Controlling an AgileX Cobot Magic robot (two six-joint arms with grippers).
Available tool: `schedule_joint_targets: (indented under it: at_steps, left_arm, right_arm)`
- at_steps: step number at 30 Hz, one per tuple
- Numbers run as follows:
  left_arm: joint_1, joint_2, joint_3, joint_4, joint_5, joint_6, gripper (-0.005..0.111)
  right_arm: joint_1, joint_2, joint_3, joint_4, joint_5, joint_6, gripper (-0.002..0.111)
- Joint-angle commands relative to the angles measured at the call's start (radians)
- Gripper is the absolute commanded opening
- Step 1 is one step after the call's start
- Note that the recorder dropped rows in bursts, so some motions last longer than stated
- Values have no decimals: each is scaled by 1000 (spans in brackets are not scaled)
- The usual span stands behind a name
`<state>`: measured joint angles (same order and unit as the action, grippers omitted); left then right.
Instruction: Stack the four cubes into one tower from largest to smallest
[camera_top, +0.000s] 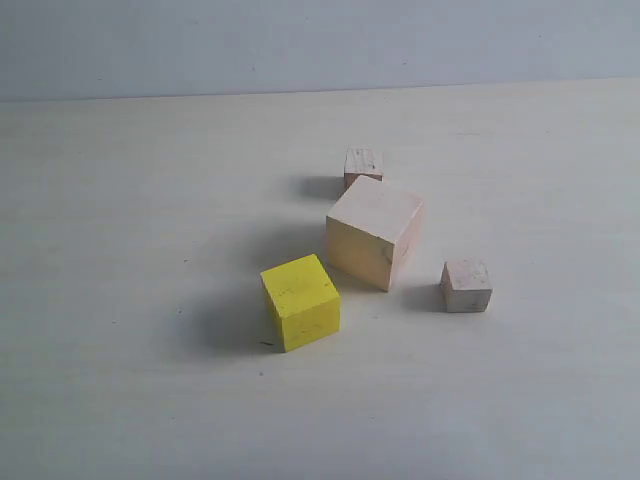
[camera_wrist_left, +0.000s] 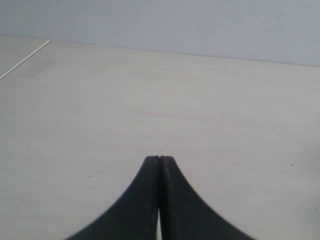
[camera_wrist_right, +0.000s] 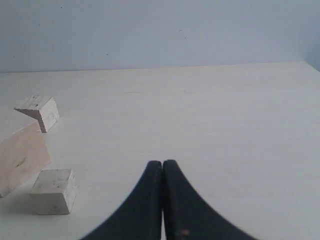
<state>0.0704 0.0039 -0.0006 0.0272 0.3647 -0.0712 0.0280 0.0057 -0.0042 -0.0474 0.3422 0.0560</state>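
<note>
Left gripper (camera_wrist_left: 160, 159) matte black, curved sides tapering to slim tips, right gripper (camera_wrist_right: 163, 162) alike

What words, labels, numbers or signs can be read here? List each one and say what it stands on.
None. No word, label, number or sign shows on the large wooden cube, the yellow cube, the far small cube, the near small cube or the table. The yellow cube's dark specks are not writing.

Exterior camera looked obliquely down on the table (camera_top: 120, 400) from moderate range. Wrist cameras sat low behind the left claw (camera_wrist_left: 160, 159) and right claw (camera_wrist_right: 163, 163), facing along the table. Right wrist and exterior views shared the large cube (camera_wrist_right: 20, 155), the near small cube (camera_wrist_right: 52, 191) and the far small cube (camera_wrist_right: 40, 111).
</note>
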Motion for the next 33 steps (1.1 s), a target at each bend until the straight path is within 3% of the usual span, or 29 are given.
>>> schedule_joint_targets:
  at_steps: [1,14,22,33]
  left_arm:
    - [0,-4,1,7,-10,-4,0]
    - [0,-4,1,7,-10,-4,0]
    - [0,-4,1,7,-10,-4,0]
    - [0,-4,1,7,-10,-4,0]
  right_arm:
    - [-4,-6,4,-4,-5,-3,0]
    - [-4,-6,4,-4,-18,-3,0]
    - [-4,-6,4,-4,-365,-3,0]
    - [-4,-6,4,-4,-500,-10,0]
